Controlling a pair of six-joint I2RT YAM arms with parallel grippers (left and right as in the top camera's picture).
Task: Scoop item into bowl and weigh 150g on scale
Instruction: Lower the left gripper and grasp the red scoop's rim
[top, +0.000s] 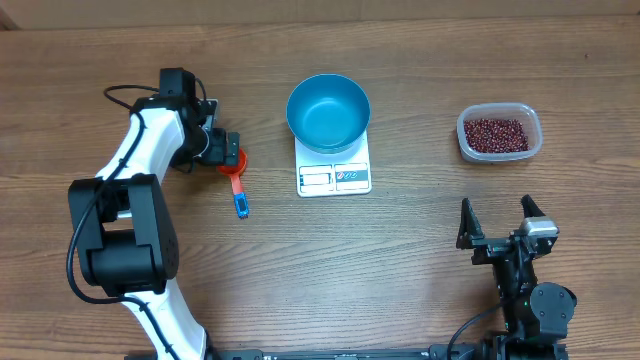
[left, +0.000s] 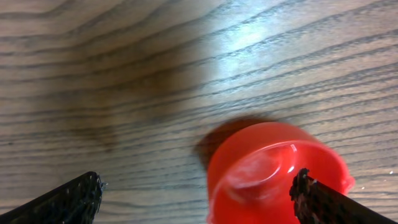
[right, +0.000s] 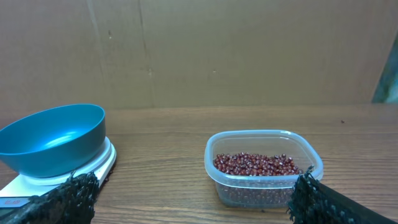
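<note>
The teal bowl (top: 328, 110) (right: 56, 137) sits empty on the white scale (top: 334, 178) (right: 99, 163) at the middle back. The dark red beans (top: 496, 133) (right: 255, 164) fill a clear plastic tub (top: 466, 143) (right: 267, 186) at the right. A scoop with a red cup (top: 235, 163) (left: 273, 171) and a blue handle (top: 242, 203) lies left of the scale. My left gripper (top: 230, 151) (left: 196, 196) is open just above the cup, which lies against its right finger (left: 323, 202). My right gripper (top: 497, 224) (right: 193, 196) is open near the front edge, facing the tub, holding nothing.
A brown cardboard wall (right: 217, 50) rises behind the wooden table (top: 400, 260). The left arm's base and links (top: 120, 230) take up the table's left side.
</note>
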